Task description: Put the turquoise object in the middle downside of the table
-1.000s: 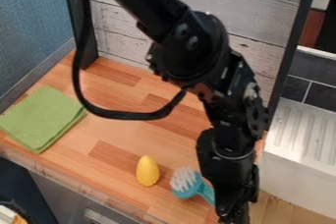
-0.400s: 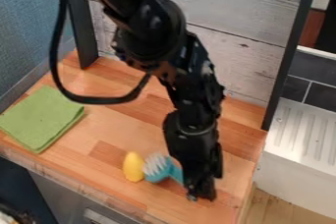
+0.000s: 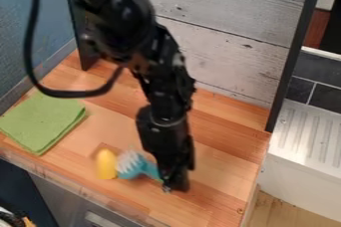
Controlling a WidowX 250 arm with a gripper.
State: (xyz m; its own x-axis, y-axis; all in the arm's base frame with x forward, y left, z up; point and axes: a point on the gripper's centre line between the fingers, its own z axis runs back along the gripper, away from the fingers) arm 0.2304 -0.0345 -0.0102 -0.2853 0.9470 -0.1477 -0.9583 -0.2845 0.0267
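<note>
The turquoise brush is lying near the front edge of the wooden table, left of the centre in the camera view. Its white bristles are pointing away from the black gripper, which is pinching the handle, just to the right of the brush head. The head is sitting against, or very close beside, a yellow object; whether they are touching is hard to tell. Farther left and back, a folded green cloth is lying well apart from them.

The gripper is hiding part of the handle, and the yellow object is looking blurred.

Compared with the earlier frames, the gripper and brush are moving together leftward and toward the back, and the yellow object is also shifting left, while the cloth is staying put.
</note>
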